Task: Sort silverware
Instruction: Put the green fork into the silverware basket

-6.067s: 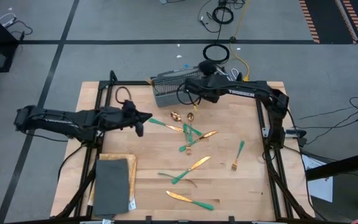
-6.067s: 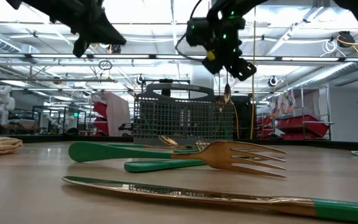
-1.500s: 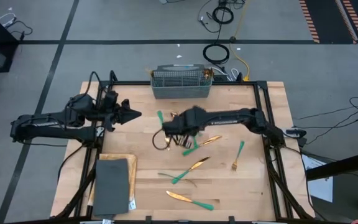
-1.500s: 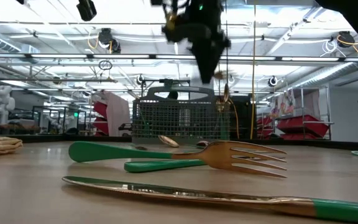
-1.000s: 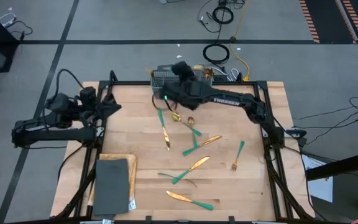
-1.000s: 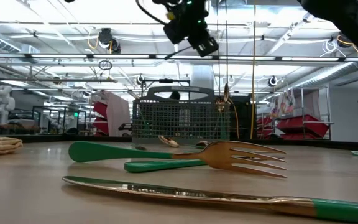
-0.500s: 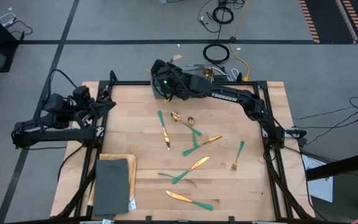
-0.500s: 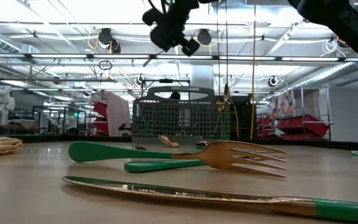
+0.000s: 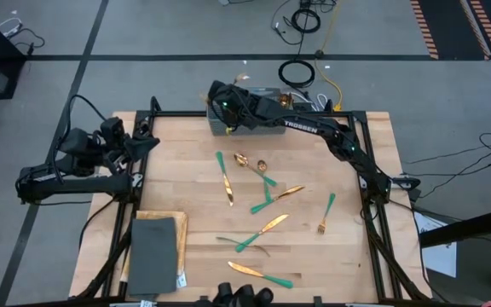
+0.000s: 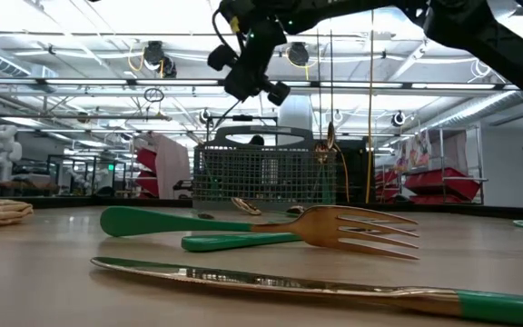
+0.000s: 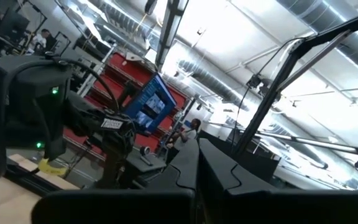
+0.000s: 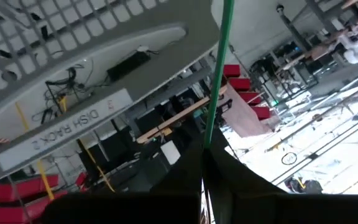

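Observation:
My right gripper (image 9: pixel 231 92) (image 10: pixel 275 91) hangs above the left end of the grey wire basket (image 9: pixel 218 126) (image 10: pixel 261 177) at the table's far edge, shut on one piece of silverware with a thin green handle (image 12: pixel 219 74). Several more pieces lie flat on the wooden table, among them a knife (image 9: pixel 224 177), a spoon (image 9: pixel 244 159), a fork (image 9: pixel 325 213) and a knife (image 9: pixel 261 275) near the front. My left gripper (image 9: pixel 152 141) (image 11: pixel 197 146) waits shut and raised at the table's left edge, holding nothing. My right gripper pinches the piece's green handle (image 12: pixel 209 134) between its two fingers. The handle runs straight on past the fingertips, roughly in line with them, and leaves the wrist view. The piece is lifted clear, up beside the basket's mesh (image 12: pixel 55 31). Which end is gripped is hidden.
A dark grey slab (image 9: pixel 153 254) lies on a tan mat at the near left. In the low view a fork (image 10: pixel 334 225) and a knife (image 10: pixel 289 286) lie close to the camera. A dark shape (image 9: pixel 241 295) shows at the near edge.
My right gripper has picked the green-handled piece up from the middle of the table and carried it to above the basket's left end, while its wrist rolled. It has closed on the piece. The leftmost knife on the table has turned.

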### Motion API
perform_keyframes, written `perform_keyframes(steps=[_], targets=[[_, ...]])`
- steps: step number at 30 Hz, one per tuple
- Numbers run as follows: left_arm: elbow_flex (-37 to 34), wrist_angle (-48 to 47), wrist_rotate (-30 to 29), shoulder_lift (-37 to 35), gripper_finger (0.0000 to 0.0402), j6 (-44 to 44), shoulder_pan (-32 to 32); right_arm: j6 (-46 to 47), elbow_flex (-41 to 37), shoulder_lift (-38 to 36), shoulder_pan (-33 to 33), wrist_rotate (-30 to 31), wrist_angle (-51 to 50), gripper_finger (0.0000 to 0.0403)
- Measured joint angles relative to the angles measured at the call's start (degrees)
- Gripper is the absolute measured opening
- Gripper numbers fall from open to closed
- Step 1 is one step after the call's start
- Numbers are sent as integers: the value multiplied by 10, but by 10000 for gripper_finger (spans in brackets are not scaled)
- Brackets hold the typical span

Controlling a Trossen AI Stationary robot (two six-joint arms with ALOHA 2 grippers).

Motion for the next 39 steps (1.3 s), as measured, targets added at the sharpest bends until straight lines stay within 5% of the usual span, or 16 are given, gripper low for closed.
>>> perform_keyframes(steps=[39], targets=[[0, -12, -16, 0, 6, 18, 0, 18, 0, 65, -11, -56, -3, 1]])
